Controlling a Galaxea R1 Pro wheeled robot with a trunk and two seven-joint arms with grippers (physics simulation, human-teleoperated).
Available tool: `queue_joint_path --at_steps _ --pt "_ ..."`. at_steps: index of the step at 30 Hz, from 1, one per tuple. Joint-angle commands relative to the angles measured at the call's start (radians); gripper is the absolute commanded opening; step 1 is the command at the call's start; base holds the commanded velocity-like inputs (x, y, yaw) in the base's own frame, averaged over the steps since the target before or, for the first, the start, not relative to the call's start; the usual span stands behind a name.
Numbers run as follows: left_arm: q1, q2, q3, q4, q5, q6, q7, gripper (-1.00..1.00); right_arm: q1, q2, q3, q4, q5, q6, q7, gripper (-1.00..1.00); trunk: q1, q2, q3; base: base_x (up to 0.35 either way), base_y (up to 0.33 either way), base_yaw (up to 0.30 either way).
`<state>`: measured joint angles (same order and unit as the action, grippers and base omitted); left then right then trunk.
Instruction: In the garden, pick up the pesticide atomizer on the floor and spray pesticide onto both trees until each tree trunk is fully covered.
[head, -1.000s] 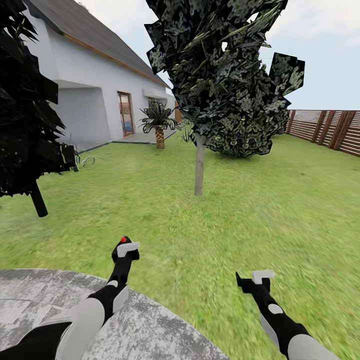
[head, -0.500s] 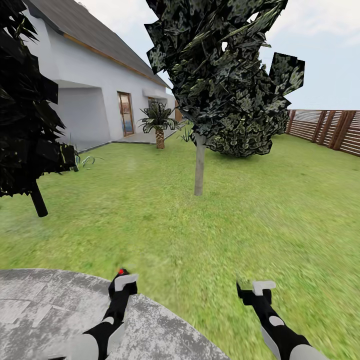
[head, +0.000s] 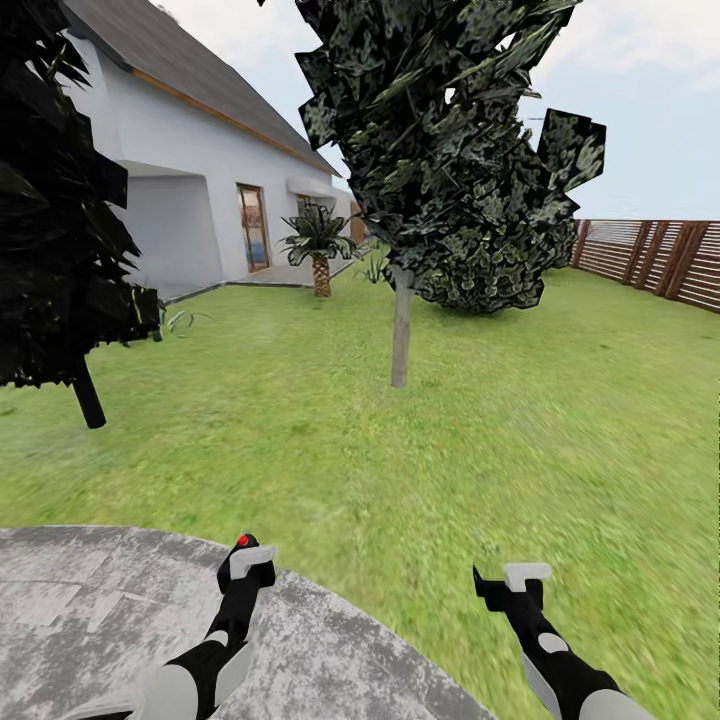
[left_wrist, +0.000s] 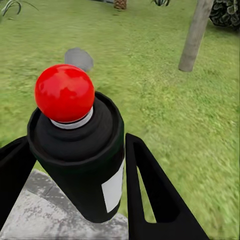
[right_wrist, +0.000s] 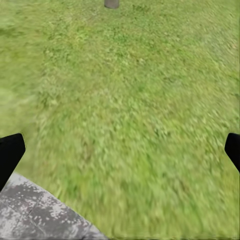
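My left gripper (head: 243, 562) is clamped on the pesticide atomizer (left_wrist: 77, 150) and has dropped lower over the grey stone paving (head: 80, 620) in the last second. My right gripper (head: 510, 580) hangs spread wide and empty. The nearest tree trunk (head: 401, 335) stands well ahead across the lawn, so I judge spraying hasn't begun.

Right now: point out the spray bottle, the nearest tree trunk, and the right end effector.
spray bottle (left_wrist: 82, 150), left wrist view, on its black body below the red tip.
tree trunk (head: 401, 330), head view, mid-height on the bare bark.
right end effector (head: 510, 580), head view, midway between its fingertips.
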<state>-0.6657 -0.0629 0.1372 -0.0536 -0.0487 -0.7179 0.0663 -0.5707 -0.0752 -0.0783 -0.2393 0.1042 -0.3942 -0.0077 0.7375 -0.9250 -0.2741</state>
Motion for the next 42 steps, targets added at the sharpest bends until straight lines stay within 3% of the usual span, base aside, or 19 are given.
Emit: queue_joint_path --at_steps 1,12,42 --pt "0.000 0.000 -0.001 0.000 0.000 0.000 0.000 -1.00 0.000 0.000 0.000 0.000 0.000 0.000 0.000 1.00 0.000 0.000 0.000 -0.246 0.079 0.000" --pt "0.000 0.000 -0.001 0.000 0.000 0.000 0.003 -1.00 0.000 0.000 0.000 0.001 0.000 0.000 0.001 1.00 0.000 0.000 0.000 -0.084 0.016 0.000" --pt "0.000 0.000 -0.001 0.001 0.000 0.000 0.003 -1.00 0.000 0.000 -0.001 0.030 -0.001 0.000 0.002 1.00 0.000 0.000 0.000 -0.342 0.000 0.000"
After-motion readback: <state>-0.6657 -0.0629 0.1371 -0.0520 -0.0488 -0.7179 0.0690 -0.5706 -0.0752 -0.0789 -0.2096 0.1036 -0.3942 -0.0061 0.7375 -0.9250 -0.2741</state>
